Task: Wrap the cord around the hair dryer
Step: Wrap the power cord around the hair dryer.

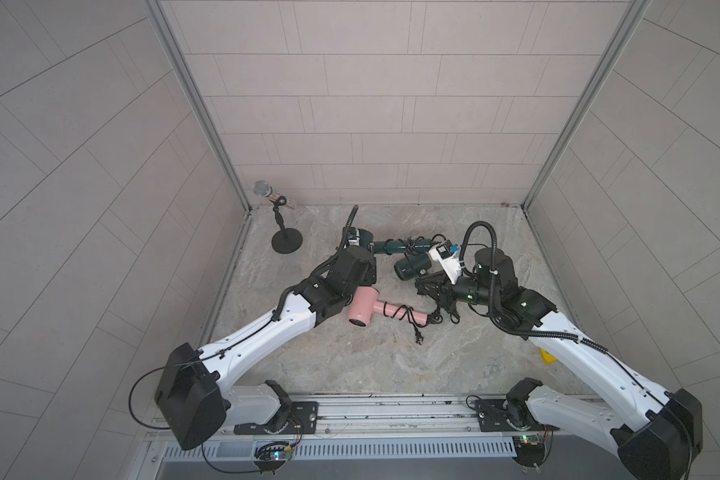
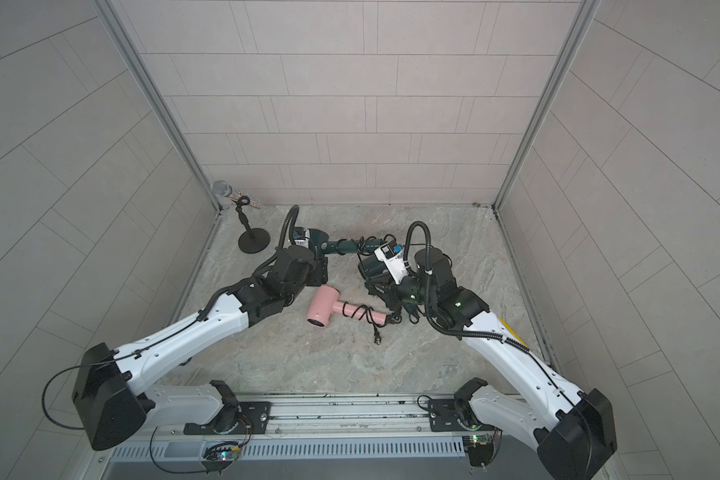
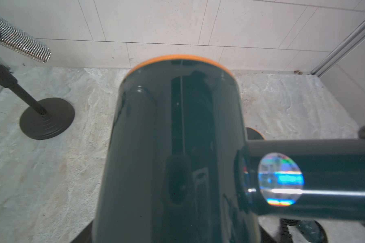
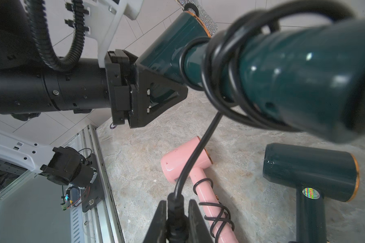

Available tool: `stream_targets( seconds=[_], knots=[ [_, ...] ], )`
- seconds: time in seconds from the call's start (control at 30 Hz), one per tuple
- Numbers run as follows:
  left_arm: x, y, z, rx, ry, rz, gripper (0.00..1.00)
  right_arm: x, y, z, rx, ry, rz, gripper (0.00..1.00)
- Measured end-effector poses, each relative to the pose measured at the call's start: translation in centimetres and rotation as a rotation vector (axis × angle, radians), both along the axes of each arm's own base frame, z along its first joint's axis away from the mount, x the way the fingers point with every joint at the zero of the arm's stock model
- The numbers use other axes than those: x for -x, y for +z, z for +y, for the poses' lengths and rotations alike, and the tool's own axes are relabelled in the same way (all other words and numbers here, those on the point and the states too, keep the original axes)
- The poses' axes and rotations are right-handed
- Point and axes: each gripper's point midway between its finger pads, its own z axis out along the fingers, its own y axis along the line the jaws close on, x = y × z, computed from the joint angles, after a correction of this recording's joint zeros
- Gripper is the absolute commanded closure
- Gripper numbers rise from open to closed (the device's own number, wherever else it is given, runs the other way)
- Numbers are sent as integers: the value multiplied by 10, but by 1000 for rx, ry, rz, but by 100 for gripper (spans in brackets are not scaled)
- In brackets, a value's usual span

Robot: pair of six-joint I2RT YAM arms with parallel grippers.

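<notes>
Bench (image 1: 350,365) of mottled stone carries a pink hair dryer (image 1: 364,309), its own cord coiled on its handle, and a second green dryer (image 1: 410,266) lying just beyond it, with a microphone stand (image 1: 287,241) in the far corner. Above them the dark green hair dryer (image 4: 303,73) hangs clear of the surface between the two arms. The left fingers (image 4: 160,84) are clamped on its glossy barrel, and several turns of its cord (image 4: 211,126) sit around the handle. The right fingers (image 4: 158,221) are pinched on the thick end of that cord, and the short run up to the handle is nearly taut. The coils look loose and overlapping, so slack could let them slide off the handle. A hard pull could twist the slick barrel in its grip, and a low swing could snag the dryers beneath.
</notes>
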Motion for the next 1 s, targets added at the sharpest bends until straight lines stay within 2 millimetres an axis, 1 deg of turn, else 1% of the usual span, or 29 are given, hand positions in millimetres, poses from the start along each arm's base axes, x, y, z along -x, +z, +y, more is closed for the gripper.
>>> stream_targets(
  seconds=[0.2,0.33,0.43,0.5,0.6,0.73,0.83,1.0],
  knots=[
    [-4,6,6,-147,15,-66,100,-11,-10,3,64,-32,49,100],
    [-10,-6,2,-276,-11,-62,100,-27,-11,10,99,-57,116,100],
    [-11,-17,-8,-364,-65,-53,100,-41,-7,13,104,-86,164,100],
    [-9,-22,-16,-424,-113,-54,100,-48,-6,11,96,-112,203,100],
    [-7,-25,-29,-482,-180,-72,100,-63,-6,-1,68,-181,270,100],
    [-8,-29,-45,-505,-244,-91,100,-77,-16,-23,33,-253,368,100],
    [-9,-40,-57,-514,-287,-85,100,-79,-28,-34,54,-278,411,100],
    [-6,-54,-71,-506,-340,-63,100,-74,-47,-55,111,-275,441,100]
  ],
)
